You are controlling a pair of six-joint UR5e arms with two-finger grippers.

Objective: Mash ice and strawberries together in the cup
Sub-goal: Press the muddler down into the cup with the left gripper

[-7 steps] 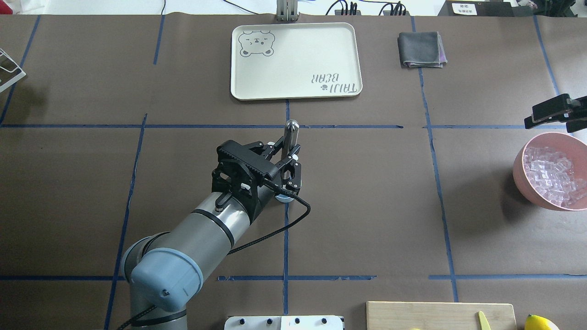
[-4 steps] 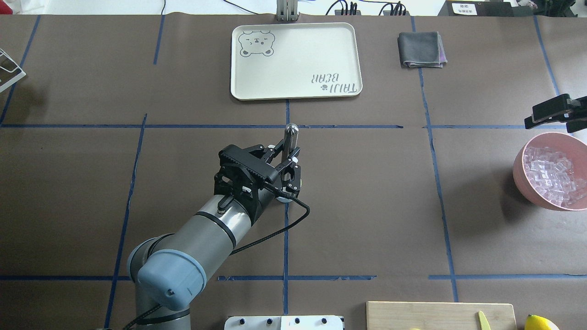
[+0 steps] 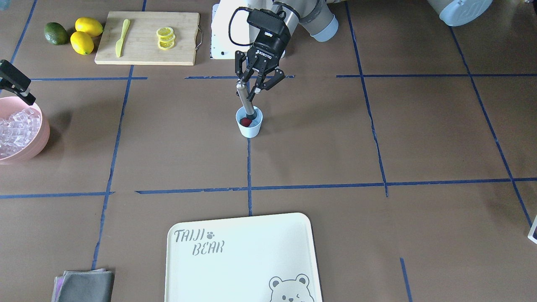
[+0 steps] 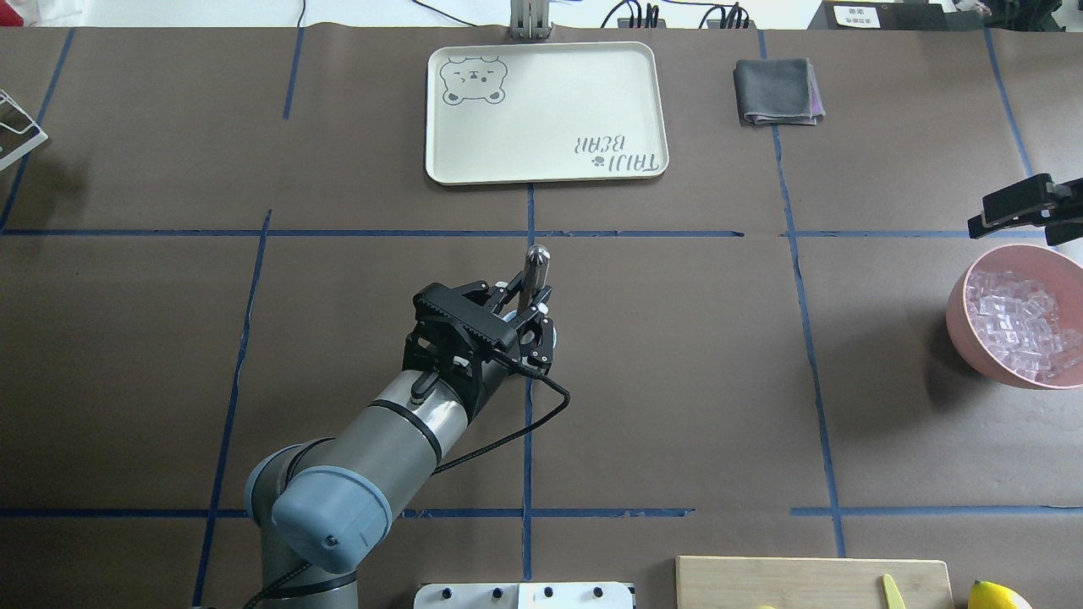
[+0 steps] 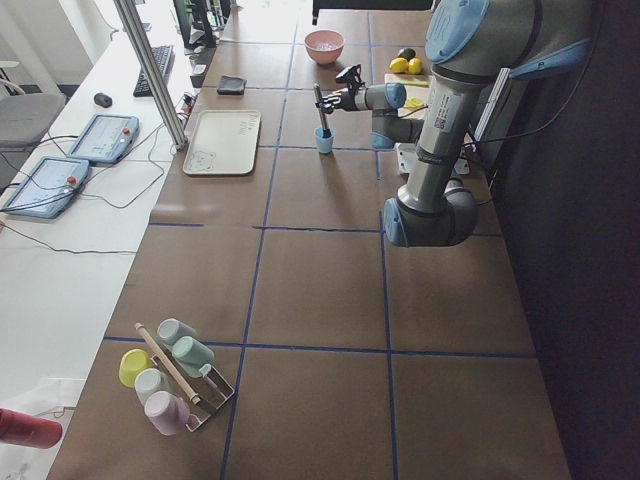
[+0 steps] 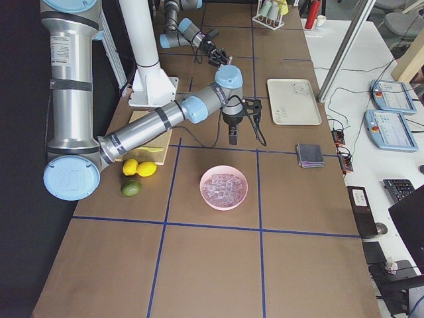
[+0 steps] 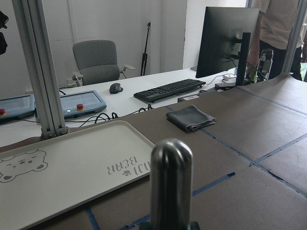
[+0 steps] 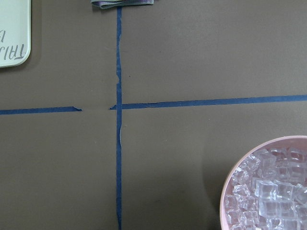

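The light-blue cup [image 3: 250,126] stands at the table's middle, mostly hidden under my wrist in the overhead view [image 4: 552,338]. One red strawberry [image 3: 245,122] lies inside it. I see no ice in the cup. My left gripper [image 3: 247,90] [image 4: 526,306] is shut on a metal muddler [image 3: 247,102] whose lower end is in the cup, beside the berry. The muddler's rounded top shows in the left wrist view [image 7: 171,182]. The ice [image 4: 1019,326] [image 8: 268,191] fills a pink bowl [image 3: 40,138]. My right gripper [image 4: 977,218] is open and empty just beyond that bowl.
A cream bear tray [image 4: 541,110] and a folded grey cloth [image 4: 777,91] lie at the far side. A cutting board [image 3: 138,50] with lemon slices [image 3: 165,37] and a yellow knife [image 3: 121,37], two lemons [image 3: 86,35] and a green fruit [image 3: 56,33] sit near my base.
My left gripper and the muddler have moved down; the muddler's top sits lower in the overhead view. The right arm has not moved.
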